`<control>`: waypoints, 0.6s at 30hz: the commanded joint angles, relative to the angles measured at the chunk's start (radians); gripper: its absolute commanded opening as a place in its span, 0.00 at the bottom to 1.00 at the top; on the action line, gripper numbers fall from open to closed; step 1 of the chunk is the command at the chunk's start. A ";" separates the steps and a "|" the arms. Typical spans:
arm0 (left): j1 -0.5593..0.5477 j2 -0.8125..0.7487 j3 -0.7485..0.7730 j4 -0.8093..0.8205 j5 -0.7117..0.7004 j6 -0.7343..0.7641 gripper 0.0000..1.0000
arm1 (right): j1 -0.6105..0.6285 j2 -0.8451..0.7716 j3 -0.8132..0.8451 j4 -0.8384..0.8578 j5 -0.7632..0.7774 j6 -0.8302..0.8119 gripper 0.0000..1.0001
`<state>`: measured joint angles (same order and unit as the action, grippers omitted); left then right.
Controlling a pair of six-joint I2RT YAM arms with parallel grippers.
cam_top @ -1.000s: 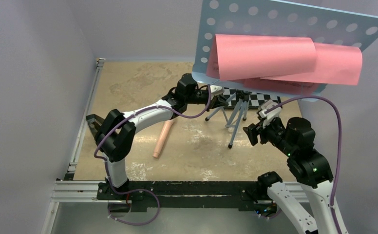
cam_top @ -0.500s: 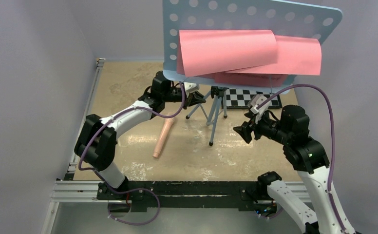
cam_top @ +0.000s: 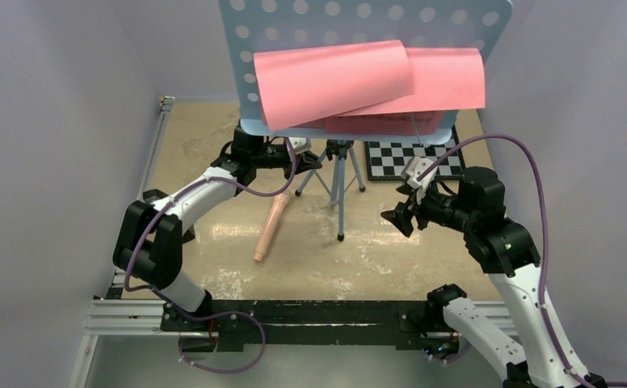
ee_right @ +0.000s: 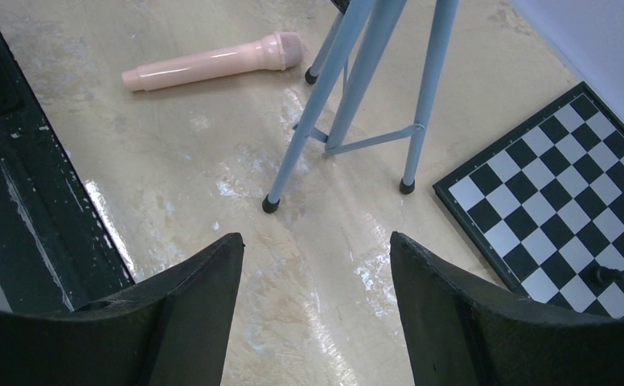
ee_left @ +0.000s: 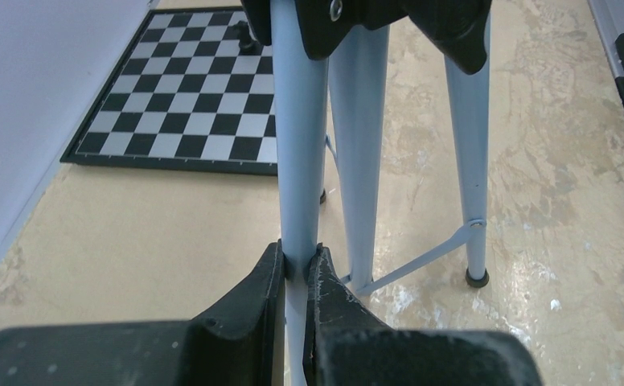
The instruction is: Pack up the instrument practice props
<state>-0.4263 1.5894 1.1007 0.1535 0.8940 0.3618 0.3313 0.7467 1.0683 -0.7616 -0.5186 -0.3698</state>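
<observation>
The light-blue perforated music stand rises over the table on its tripod, with pink sheet-music pages lying on its desk. My left gripper is shut on one tripod leg; the left wrist view shows the tube pinched between both fingers at the gripper. The peach-pink microphone lies flat on the table left of the tripod, and it shows again as the microphone. My right gripper hangs open right of the tripod; nothing is inside the gripper.
A black-and-white chessboard lies at the back right, behind the right gripper. A small black object stands on that chessboard. Grey walls close in on the left, back and right. A black rail runs along the near edge.
The music stand has shifted left across the table with my left gripper holding its leg. The right gripper has followed it leftward, still open.
</observation>
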 commanded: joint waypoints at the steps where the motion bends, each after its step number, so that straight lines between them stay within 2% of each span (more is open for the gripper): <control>1: 0.070 0.003 -0.005 -0.191 0.007 0.088 0.00 | 0.008 0.019 0.064 0.040 -0.006 -0.030 0.71; 6: 0.090 0.026 0.027 -0.288 0.043 0.195 0.00 | 0.013 0.025 0.086 0.015 -0.018 -0.033 0.72; 12: 0.090 0.032 0.025 -0.305 0.044 0.192 0.02 | 0.022 0.022 0.087 -0.001 -0.035 -0.043 0.73; 15: 0.090 0.020 0.015 -0.307 0.016 0.175 0.24 | 0.023 0.017 0.103 -0.050 -0.071 -0.076 0.76; 18: 0.087 -0.001 -0.008 -0.269 -0.070 0.090 0.39 | 0.023 -0.001 0.113 -0.099 -0.101 -0.091 0.77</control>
<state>-0.3584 1.5887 1.1328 -0.0181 0.9382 0.5079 0.3485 0.7708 1.1301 -0.8047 -0.5514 -0.4210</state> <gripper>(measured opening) 0.328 0.768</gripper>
